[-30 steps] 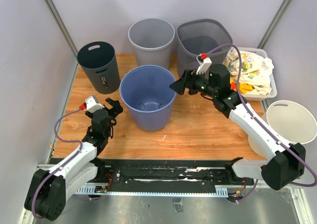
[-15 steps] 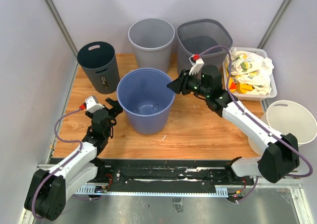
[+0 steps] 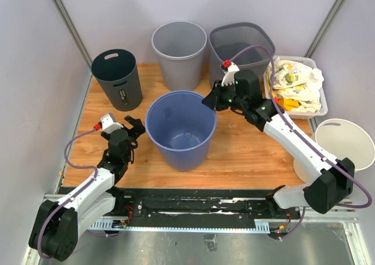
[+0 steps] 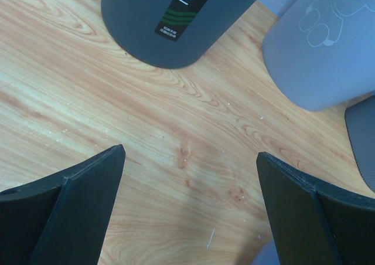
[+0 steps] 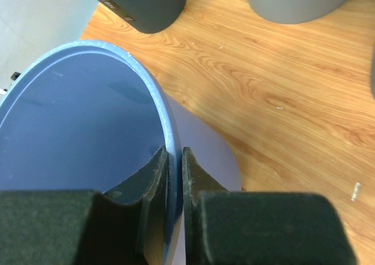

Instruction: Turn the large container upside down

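Nearest, the left gripper (image 4: 190,159) hangs wide open above the wooden table (image 4: 176,118), idle. Mid-table stands the blue wastebasket (image 3: 183,153), upright, mouth up. Within the last second the right gripper (image 5: 174,155) has clamped its far-right rim, one finger inside, one outside, and dragged it slightly nearer: grip made, tipping can likely begin

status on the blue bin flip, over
Right gripper shut on blue bin rim, left gripper open. Mouth up, not yet flipped. Grey bin, mesh basket close behind.
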`<act>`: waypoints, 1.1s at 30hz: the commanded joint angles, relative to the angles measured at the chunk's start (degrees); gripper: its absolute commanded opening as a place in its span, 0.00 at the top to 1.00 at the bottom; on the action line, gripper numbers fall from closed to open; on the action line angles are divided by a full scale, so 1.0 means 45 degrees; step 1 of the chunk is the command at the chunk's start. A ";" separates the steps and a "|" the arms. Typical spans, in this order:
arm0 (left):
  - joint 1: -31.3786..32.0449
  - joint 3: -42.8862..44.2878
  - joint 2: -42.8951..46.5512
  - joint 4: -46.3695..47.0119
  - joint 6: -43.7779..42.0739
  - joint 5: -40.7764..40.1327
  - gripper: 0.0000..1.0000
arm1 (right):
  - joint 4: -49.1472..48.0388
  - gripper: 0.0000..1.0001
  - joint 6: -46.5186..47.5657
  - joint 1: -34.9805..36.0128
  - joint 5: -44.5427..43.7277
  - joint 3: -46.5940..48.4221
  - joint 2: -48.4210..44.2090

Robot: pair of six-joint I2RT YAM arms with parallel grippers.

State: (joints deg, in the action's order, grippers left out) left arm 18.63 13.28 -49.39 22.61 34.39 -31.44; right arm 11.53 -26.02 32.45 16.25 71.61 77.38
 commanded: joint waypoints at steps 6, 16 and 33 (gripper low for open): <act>0.0086 0.0315 0.0187 0.0063 0.0198 -0.0173 0.00 | 0.5117 0.99 0.2492 0.0346 -0.4700 0.3313 -0.0909; 0.0094 0.0310 0.0192 0.0032 0.0339 -0.0101 0.00 | 0.8338 0.99 0.4562 0.1164 -1.1108 0.5511 -0.0553; 0.0088 0.0366 0.0298 -0.0162 0.0363 -0.0024 0.00 | 0.7008 0.99 0.4013 0.4122 -1.4068 0.3340 0.2168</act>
State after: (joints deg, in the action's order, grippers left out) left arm 18.63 13.28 -48.93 22.06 35.44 -31.18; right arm 45.41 -4.34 50.04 -46.59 89.93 85.76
